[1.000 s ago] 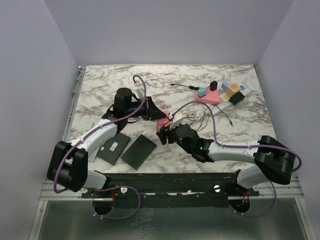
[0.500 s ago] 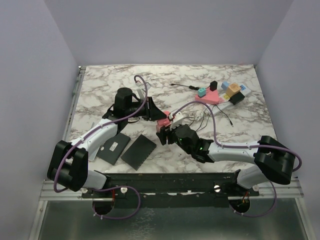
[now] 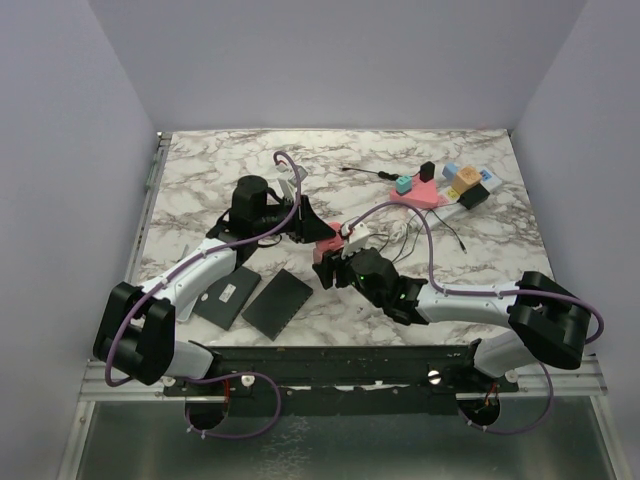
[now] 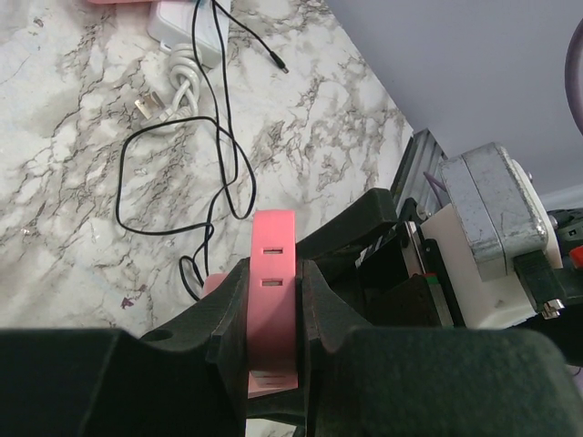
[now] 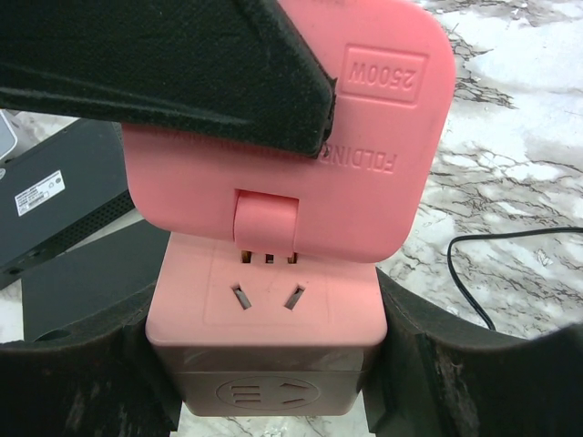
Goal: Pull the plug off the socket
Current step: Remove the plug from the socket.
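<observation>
Left fingers (image 4: 224, 326) are clamped narrow on the thin edges of the pink plug (image 5: 364, 155); right fingers (image 5: 437, 373) stand wider, gripping the pink socket cube (image 5: 264, 314) on both sides, near the middle of the table (image 3: 200, 170); over the last second the left wrist has shifted slightly rightward in the top view, while the right arm has hardly moved; from the right wrist, prongs show in a thin gap between plug and cube, so the plug looks partly drawn, not yet free; a further straight pull seems needed, with the cube held firm.
</observation>
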Available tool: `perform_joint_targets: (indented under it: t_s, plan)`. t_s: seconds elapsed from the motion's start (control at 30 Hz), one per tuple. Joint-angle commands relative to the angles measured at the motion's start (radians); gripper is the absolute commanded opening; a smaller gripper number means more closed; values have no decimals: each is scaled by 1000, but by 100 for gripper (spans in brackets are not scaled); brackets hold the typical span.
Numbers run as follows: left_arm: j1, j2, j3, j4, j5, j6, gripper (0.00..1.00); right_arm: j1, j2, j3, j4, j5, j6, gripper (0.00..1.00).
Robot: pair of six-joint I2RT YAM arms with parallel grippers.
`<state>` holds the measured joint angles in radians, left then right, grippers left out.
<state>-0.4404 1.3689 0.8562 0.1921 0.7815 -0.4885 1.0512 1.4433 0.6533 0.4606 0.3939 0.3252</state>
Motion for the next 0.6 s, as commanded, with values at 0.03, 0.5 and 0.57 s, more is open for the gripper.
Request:
perform_joint_targets:
  t_s: [0.03, 0.5, 0.57]
  plan:
    - [2, -23, 35, -49, -25, 53, 0, -14, -32, 15, 14, 0, 25, 1]
    - [64, 28, 46, -102, -128, 13, 0, -7, -103, -60, 58, 0, -96, 1]
    - [70, 33, 47, -101, -131, 6, 0, -1, -103, -64, 71, -11, -106, 1]
